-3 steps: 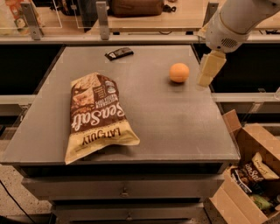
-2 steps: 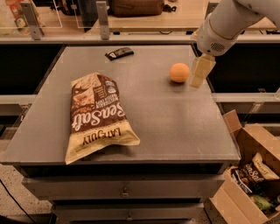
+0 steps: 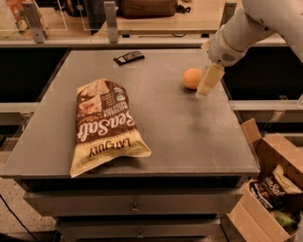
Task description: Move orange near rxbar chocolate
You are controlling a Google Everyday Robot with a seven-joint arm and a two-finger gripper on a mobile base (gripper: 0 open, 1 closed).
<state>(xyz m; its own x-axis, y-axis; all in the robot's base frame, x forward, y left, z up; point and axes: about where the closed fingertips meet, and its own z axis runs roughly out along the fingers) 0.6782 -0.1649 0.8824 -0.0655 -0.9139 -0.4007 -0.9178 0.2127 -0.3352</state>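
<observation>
A large brown-and-cream chip bag (image 3: 106, 125) lies flat on the left half of a gray table (image 3: 199, 142), the lettering at its near end upside down to the camera. Drawers (image 3: 135, 203) run beneath the tabletop. On the floor at right, an open cardboard box (image 3: 277, 149) holds snack packets (image 3: 274, 184). A wooden counter (image 3: 199, 19) bearing a brown bag (image 3: 147, 7) stands behind, while the gripper (image 3: 203, 93) hangs over the table's far right side
</observation>
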